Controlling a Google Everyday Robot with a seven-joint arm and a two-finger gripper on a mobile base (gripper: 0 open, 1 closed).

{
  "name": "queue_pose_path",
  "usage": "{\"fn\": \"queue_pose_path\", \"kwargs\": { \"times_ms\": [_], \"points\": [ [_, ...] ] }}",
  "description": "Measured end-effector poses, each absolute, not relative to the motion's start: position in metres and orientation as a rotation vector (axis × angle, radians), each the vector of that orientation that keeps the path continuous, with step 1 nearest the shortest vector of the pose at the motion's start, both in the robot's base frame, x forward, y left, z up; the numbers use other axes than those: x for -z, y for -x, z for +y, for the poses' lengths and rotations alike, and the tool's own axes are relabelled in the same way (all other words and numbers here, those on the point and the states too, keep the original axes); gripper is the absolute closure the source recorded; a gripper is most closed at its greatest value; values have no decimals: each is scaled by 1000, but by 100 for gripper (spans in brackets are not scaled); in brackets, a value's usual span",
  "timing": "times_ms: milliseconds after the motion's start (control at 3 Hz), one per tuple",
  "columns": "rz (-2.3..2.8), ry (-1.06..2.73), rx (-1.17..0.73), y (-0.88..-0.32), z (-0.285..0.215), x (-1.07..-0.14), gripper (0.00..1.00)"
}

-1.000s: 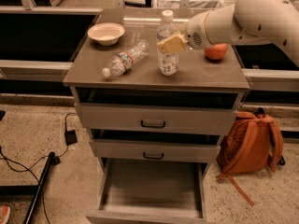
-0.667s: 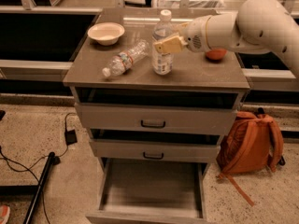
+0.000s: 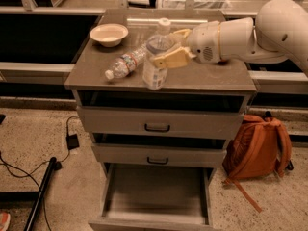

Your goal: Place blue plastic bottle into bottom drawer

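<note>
The blue plastic bottle (image 3: pixel 156 57) is tall and clear with a white cap and a pale label. It hangs upright just above the front edge of the cabinet top (image 3: pixel 211 76). My gripper (image 3: pixel 169 48) comes in from the right on the white arm. Its yellowish fingers (image 3: pixel 170 59) are shut on the bottle's upper body. The bottom drawer (image 3: pixel 155 196) stands pulled open below, with a plain grey inside and nothing in it.
A slimmer clear bottle with a red-green label (image 3: pixel 124 64) lies on its side on the cabinet top. A pale bowl (image 3: pixel 109 33) sits at the back left. Two shallower drawers (image 3: pixel 157 127) are partly open. An orange backpack (image 3: pixel 256 148) leans at the right. Cables (image 3: pixel 33 172) lie on the floor at the left.
The gripper has carried the blue bottle left and forward, from the middle of the cabinet top to its front edge. The arm now hides the orange object behind it.
</note>
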State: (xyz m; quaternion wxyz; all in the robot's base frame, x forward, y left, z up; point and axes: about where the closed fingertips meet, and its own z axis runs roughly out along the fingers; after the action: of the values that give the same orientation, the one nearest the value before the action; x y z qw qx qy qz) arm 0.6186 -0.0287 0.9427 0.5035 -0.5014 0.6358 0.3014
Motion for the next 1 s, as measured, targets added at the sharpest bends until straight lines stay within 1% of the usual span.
{"fn": "queue_pose_path", "kwargs": {
  "times_ms": [333,667,1000],
  "points": [
    [1465,1378,-760,-547,-25,-951,100],
    [1535,1646,-740,-479,-25,-931,100],
    [1515,1625,-769,-480,-21,-928,100]
  ]
}}
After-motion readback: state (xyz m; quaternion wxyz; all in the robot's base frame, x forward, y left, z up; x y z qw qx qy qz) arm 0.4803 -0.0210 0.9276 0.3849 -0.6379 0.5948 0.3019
